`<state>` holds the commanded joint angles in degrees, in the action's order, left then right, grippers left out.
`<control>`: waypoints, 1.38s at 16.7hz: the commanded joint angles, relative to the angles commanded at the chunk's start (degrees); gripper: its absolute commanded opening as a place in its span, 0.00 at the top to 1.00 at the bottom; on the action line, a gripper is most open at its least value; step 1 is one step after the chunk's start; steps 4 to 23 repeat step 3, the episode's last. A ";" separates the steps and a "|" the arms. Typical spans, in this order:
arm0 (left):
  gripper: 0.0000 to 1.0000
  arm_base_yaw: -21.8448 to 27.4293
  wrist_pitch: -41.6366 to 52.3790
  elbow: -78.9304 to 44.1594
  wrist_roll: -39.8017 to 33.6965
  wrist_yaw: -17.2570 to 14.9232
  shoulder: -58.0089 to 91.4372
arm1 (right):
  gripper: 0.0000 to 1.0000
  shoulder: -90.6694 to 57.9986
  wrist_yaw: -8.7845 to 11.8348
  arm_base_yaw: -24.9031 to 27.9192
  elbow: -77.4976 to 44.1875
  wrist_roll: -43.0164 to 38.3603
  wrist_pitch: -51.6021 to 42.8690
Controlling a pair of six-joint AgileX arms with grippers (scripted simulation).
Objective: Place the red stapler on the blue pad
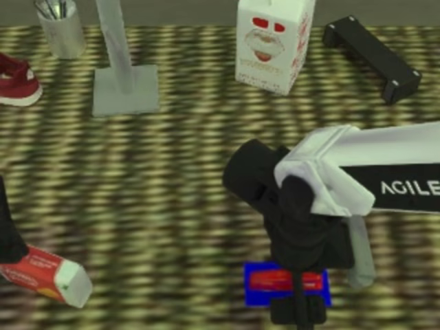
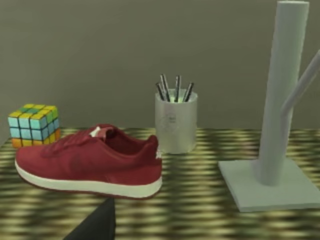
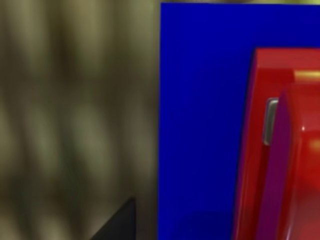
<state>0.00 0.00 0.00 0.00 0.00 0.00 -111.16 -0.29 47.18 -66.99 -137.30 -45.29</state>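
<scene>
Lying flat on the blue pad [image 1: 256,294], the red stapler [image 1: 275,280] has its long side running left to right across the top view, along the pad's long side. I think it is small, hard, light and shiny, so it could slip; the middle of its long sides is the best place to pinch. My right gripper [image 1: 297,302] hangs right over the stapler. I cannot tell if its jaws are apart or together. My left arm waits far left of the pad.
</scene>
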 joint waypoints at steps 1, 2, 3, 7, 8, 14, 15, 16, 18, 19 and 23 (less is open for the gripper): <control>0.00 0.00 0.00 0.00 0.00 0.00 0.00 | 0.00 0.00 0.00 0.00 0.00 0.00 0.00; 0.00 0.00 0.00 0.00 0.00 0.00 0.00 | 0.00 0.00 0.00 0.00 0.00 0.00 0.00; 0.00 0.00 0.00 0.00 0.00 0.00 0.00 | 0.00 0.00 0.00 0.00 0.00 0.00 0.00; 0.00 0.00 0.00 0.00 0.00 0.00 0.00 | 0.00 0.00 0.00 0.00 0.00 0.00 0.00; 0.00 0.00 0.00 0.00 0.00 0.00 0.00 | 0.00 0.00 0.00 0.00 0.00 0.00 0.00; 0.00 0.00 0.00 0.00 0.00 0.00 0.00 | 0.00 0.00 0.00 0.00 0.00 0.00 0.00; 0.00 0.00 0.00 0.00 0.00 0.00 0.00 | 0.00 0.00 0.00 0.00 0.00 0.00 0.00; 0.00 0.00 0.00 0.00 0.00 0.00 0.00 | 0.00 0.00 0.00 0.00 0.00 0.00 0.00; 0.00 0.00 0.00 0.00 0.00 0.00 0.00 | 0.00 0.00 0.00 0.00 0.00 0.00 0.00; 0.00 0.00 0.00 0.00 0.00 0.00 0.00 | 0.00 0.00 0.00 0.00 0.00 0.00 0.00; 0.00 0.00 0.00 0.00 0.00 0.00 0.00 | 0.00 0.00 0.00 0.00 0.00 0.00 0.00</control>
